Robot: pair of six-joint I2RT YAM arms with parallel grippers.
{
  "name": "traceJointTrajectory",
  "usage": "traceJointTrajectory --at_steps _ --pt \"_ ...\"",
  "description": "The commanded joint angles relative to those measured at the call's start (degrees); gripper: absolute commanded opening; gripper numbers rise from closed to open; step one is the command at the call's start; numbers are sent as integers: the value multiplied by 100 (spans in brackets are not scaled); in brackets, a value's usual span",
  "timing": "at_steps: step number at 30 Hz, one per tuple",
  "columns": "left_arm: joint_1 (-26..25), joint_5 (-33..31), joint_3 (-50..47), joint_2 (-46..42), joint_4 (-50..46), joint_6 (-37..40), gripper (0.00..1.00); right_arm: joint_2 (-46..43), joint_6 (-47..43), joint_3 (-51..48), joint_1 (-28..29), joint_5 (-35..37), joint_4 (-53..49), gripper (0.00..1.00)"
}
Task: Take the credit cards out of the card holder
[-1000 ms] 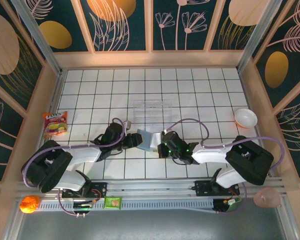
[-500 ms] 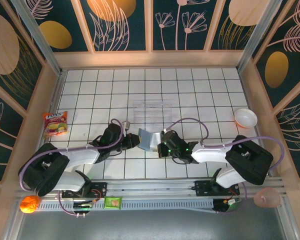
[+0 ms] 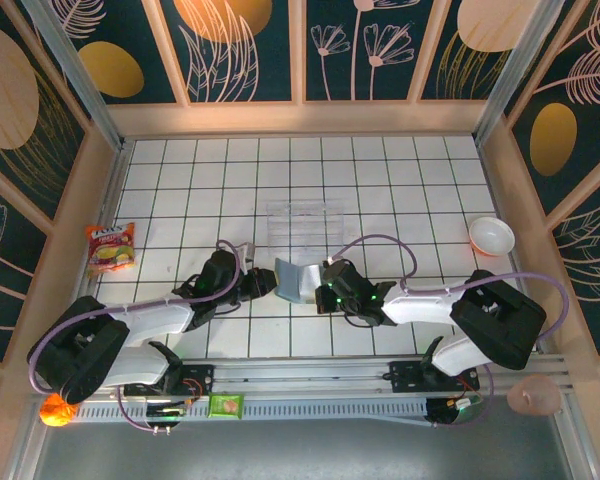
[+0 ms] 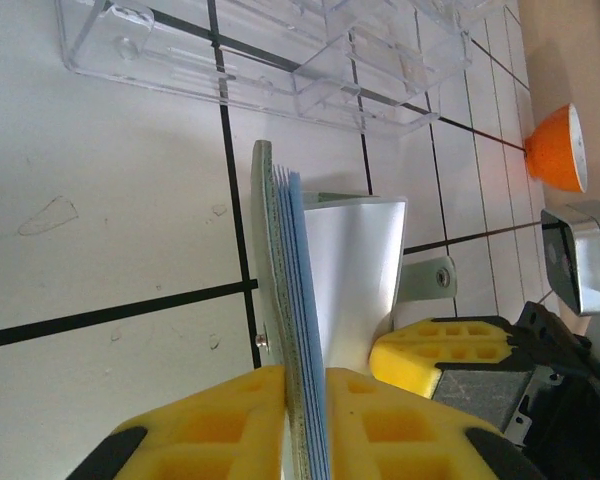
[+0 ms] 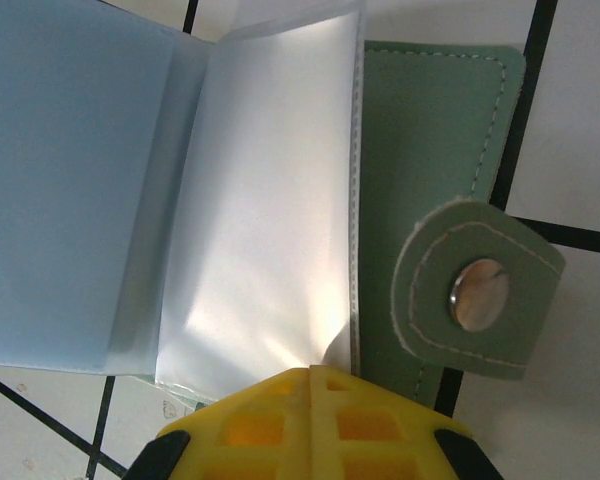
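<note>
A white-tiled table (image 3: 180,190) ruled with dark grout lines is seen boxed in by a pale wooden rim and dark teal wall panels (image 3: 250,50) painted with flowers and gold ovals. A clear plastic compartment tray (image 3: 303,222) is set near the middle, a red-and-yellow snack packet (image 3: 111,248) by the left rim and a small white bowl with an orange outside (image 3: 491,236) by the right rim. Both black-and-white arms are stretched low and inward from their bases, meeting just in front of the tray at the small grey-green, two-panel card holder (image 3: 298,280). The left gripper (image 3: 268,282) is clamped on one panel, which is shown on edge in the left wrist view between yellow pads (image 4: 220,420), with a stack of pale blue leaves pressed against it. The right gripper (image 3: 322,295) is closed on the edge of the other panel, where two yellow fingertips are laid over glossy see-through plastic leaves (image 5: 270,200) beside the green flap and its strap with a metal snap (image 5: 477,293). Both fingers are in view, side by side. Credit cards cannot be told from sleeves among the leaves, and the holder's near end is cut off at the edge of both wrist views.
</note>
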Motion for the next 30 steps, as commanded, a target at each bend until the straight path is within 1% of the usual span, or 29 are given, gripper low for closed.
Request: traceJointTrajectory --at_steps 1,3,7,9,15,18,22,24,25,27,30 --pt "-8 53 -67 31 216 -1 20 44 -43 137 -39 34 -160 0" --pt "-8 61 -66 34 228 0 19 40 -30 144 -40 25 -159 0" --pt "-7 41 -101 6 266 -41 5 -36 5 143 -38 15 -193 0" --pt "-7 68 -105 17 304 -41 0 -97 4 150 -39 22 -230 0" --pt "-7 106 -151 -19 380 -58 0 -241 48 250 -40 33 -386 0" --pt "-7 -57 -205 -242 202 -90 0 -405 41 402 -37 69 -625 11" --pt "-12 -55 -251 -558 108 -139 0 -666 -179 674 -28 -32 -942 35" --pt "-17 -36 -298 -627 120 -211 0 -753 -293 820 -15 -47 -1043 43" --pt "-17 -21 -328 -649 146 -241 0 -782 -344 882 -4 -45 -1040 46" --pt "-15 23 -363 -677 183 -270 0 -711 -451 1039 -5 -316 -957 51" --pt "-17 26 -396 -736 174 -312 0 -318 -547 1365 20 -476 -894 55"
